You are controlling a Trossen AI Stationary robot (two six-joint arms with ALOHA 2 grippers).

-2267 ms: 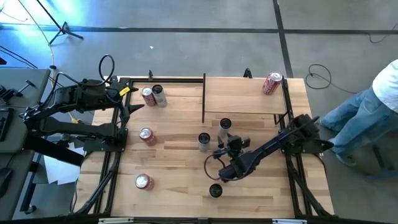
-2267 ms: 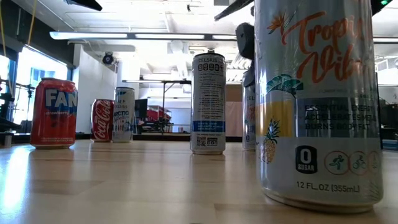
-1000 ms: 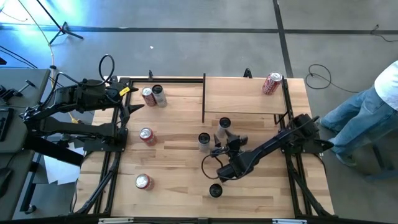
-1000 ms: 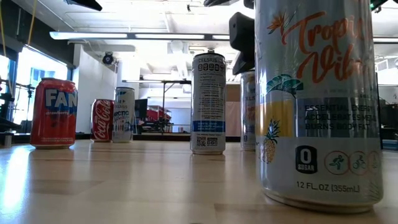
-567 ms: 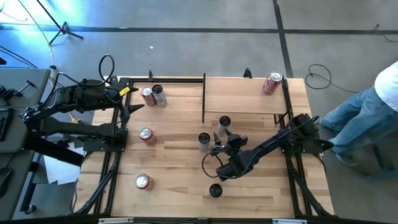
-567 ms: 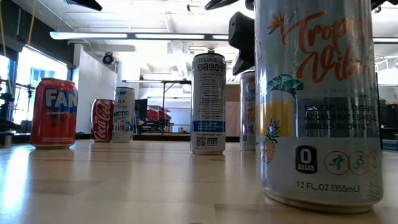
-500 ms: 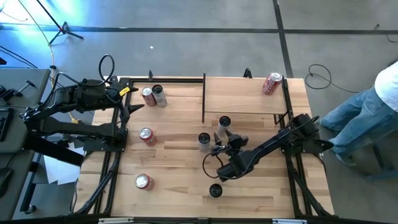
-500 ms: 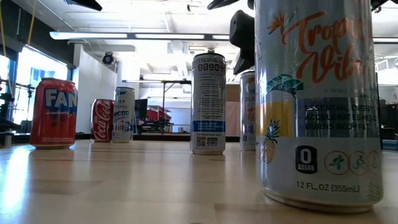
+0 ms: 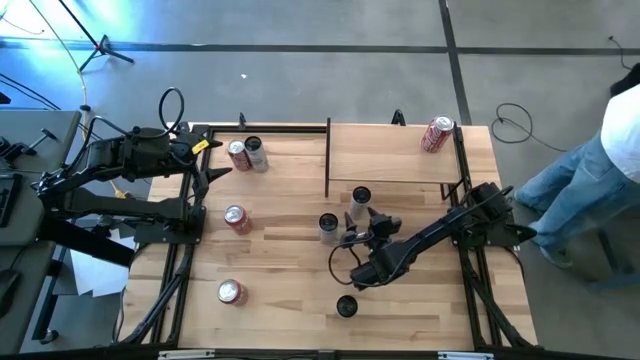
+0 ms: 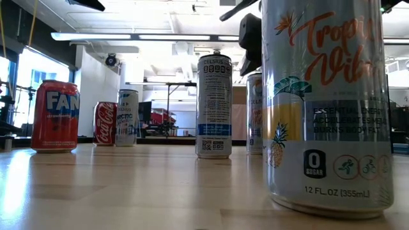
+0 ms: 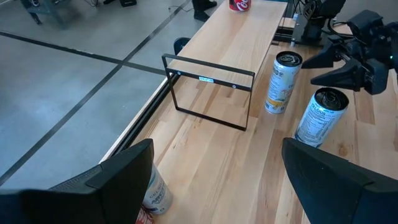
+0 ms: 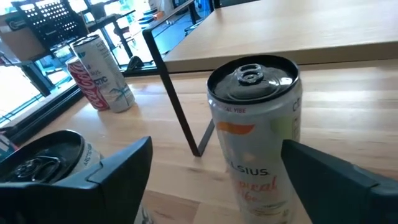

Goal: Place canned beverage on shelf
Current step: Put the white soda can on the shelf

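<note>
Right gripper (image 9: 361, 217) spread wide before can (image 12: 256, 127), not gripping: centre, lower around mid-body, clamp gently, lift to shelf (image 9: 400, 153).

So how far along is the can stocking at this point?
Done: one red can lies on the shelf. In hand: the right gripper is open, its fingers either side of a slim can standing by the shelf, not gripping. Left: close, lift and place; other cans are on the table. The left gripper waits open.
</note>
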